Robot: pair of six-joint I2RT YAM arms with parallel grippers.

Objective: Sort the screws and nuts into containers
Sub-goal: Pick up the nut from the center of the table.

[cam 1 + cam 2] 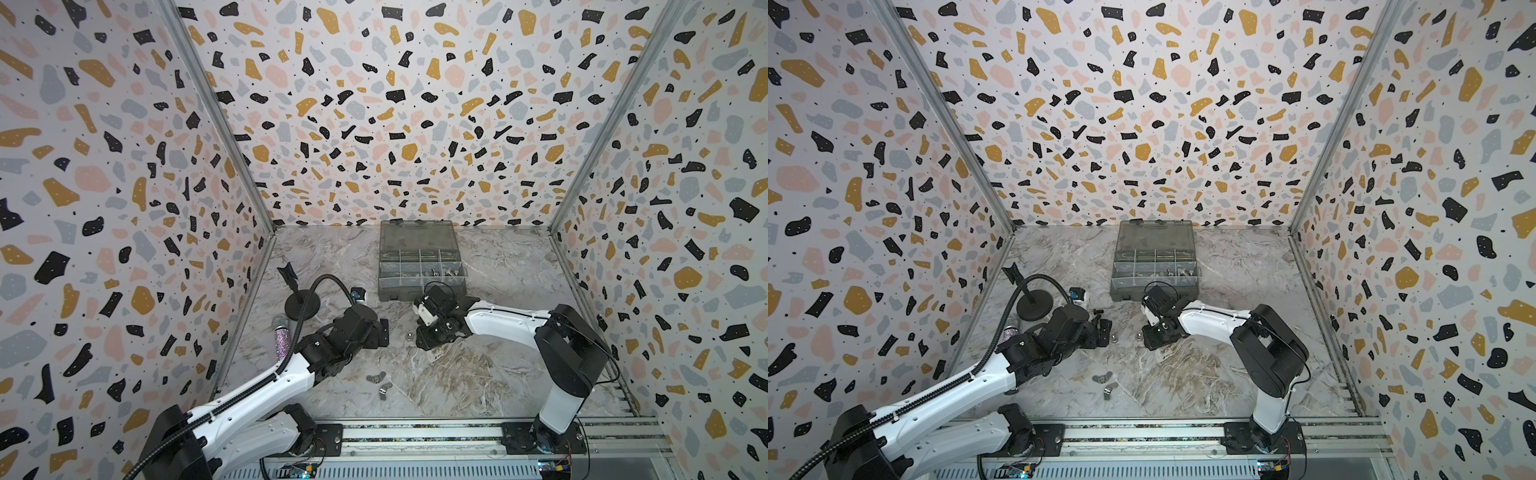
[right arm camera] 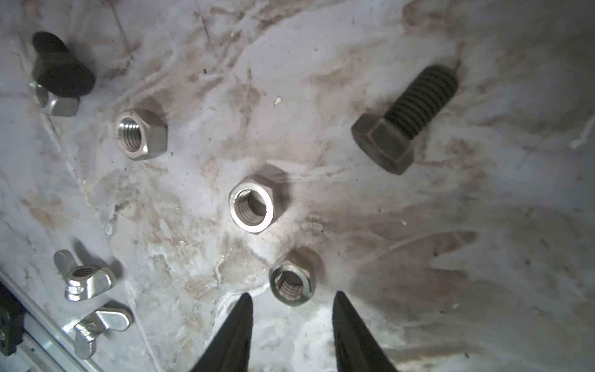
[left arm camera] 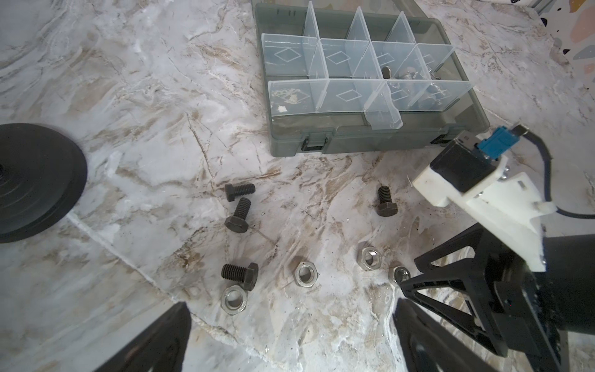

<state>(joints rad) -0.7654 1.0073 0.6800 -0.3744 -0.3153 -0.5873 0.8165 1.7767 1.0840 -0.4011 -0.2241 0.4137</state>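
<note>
Barely beyond the half-open right hand (image 2: 291,299) lies a shiny threaded hex nut (image 2: 291,280); left hand (image 3: 291,309) gapes.

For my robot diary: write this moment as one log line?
left gripper: open, empty | right gripper: open, tips around hex nut | box: lid open

Organizer box (image 1: 419,293) at 12 o'clock; screws (image 3: 238,215) & nuts (image 3: 299,281) mid-table, just before it; wing nuts (image 1: 375,378) at 6, nearest me; stand (image 1: 302,309) at 9, mic (image 1: 282,338) beside it
</note>
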